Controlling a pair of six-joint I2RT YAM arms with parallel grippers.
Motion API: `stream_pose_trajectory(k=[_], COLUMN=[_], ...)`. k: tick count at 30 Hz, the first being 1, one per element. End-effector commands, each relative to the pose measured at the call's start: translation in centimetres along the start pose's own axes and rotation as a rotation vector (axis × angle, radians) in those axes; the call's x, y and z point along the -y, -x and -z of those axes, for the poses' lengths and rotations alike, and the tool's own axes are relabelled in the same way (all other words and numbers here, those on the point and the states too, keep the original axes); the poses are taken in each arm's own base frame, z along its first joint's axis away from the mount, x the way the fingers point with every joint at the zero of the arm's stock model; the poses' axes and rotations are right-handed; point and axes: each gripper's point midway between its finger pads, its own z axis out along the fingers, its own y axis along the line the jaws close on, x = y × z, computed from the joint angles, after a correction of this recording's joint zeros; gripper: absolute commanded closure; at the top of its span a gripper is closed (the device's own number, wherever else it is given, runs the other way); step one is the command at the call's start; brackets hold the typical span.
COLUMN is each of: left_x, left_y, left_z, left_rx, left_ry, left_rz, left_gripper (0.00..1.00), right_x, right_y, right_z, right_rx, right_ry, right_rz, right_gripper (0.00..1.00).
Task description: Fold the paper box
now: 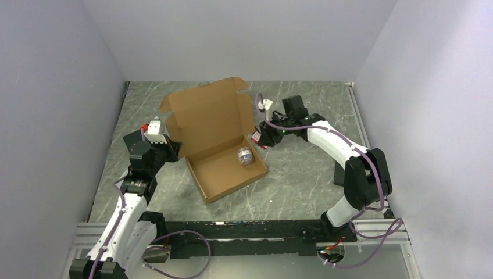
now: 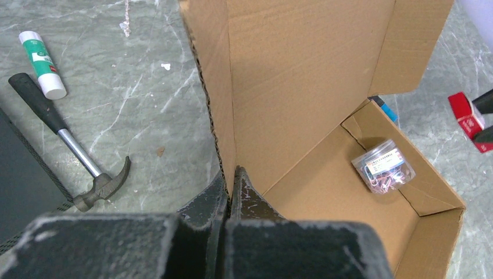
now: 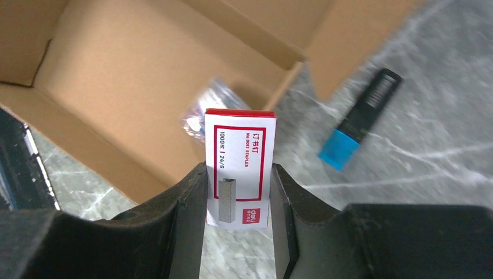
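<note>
The left gripper (image 2: 231,177) pinched the paper box (image 2: 308,70) by its upright panel, seemingly steadying the tray ahead of the right gripper (image 3: 238,170), which clamped a staple box (image 3: 241,145).

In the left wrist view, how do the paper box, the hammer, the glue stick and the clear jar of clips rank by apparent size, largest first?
1. paper box, by far the largest
2. hammer
3. clear jar and glue stick: these look too alike to rank; the jar is wider, the stick longer.
</note>
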Motion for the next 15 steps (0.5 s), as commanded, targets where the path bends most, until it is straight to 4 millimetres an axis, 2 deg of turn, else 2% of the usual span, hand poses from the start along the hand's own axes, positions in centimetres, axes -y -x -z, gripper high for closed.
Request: stream_pose_trajectory(k=[1, 6, 15], left_x=[0.6, 0.6, 0.6], left_y=[1.3, 1.3, 1.2], left_z=[-0.2, -0.1, -0.2], left_rx=[0.046, 0.048, 0.044], left_ry=[-0.025, -0.026, -0.03], left_rz=[-0.022, -0.023, -0.021], left_gripper=[1.0, 1.0, 1.0], right_x=[-3.4, -5.6, -6.0], right_y=[1.7, 1.6, 1.1], right_z=[-1.1, -3.6, -7.1], right_rx=[0.012, -0.048, -0.15], right_ry=[0.079, 0.119, 0.116], right_rz=[0.131, 0.182, 0.224], right_gripper=[0.83, 0.83, 0.83])
